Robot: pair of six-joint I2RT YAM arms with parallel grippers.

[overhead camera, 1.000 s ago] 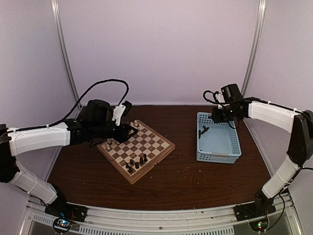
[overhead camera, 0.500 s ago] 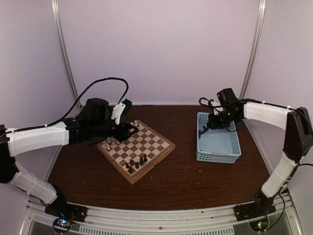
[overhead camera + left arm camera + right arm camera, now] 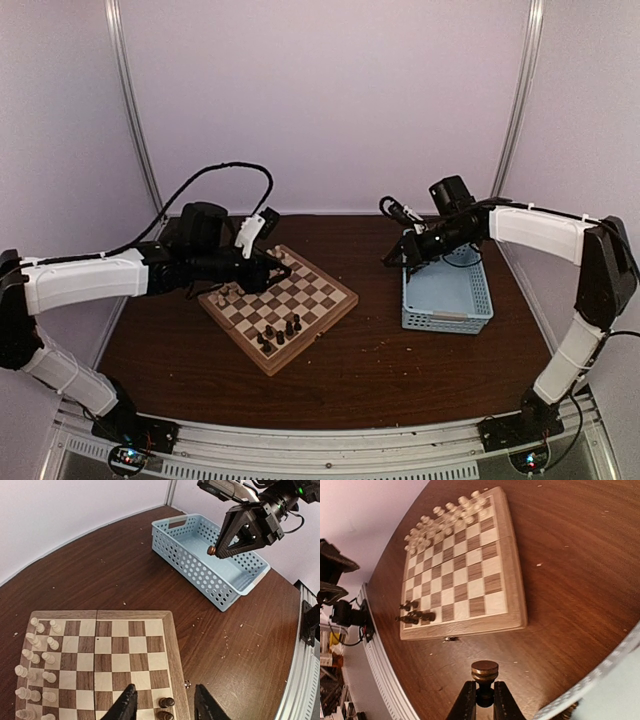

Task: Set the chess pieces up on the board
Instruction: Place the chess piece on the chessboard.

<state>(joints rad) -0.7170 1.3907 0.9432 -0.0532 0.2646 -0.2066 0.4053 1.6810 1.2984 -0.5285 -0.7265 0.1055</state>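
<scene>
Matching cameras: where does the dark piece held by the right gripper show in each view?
Top external: too small to see, at the right gripper, left of the basket.
Left wrist: dark piece upper right, by the basket.
Right wrist: bottom centre, between the fingers.
Shared landmark: the board.

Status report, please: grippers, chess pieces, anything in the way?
Left gripper open over board. Right gripper shut on dark piece, beside basket. Nothing in the way.
</scene>
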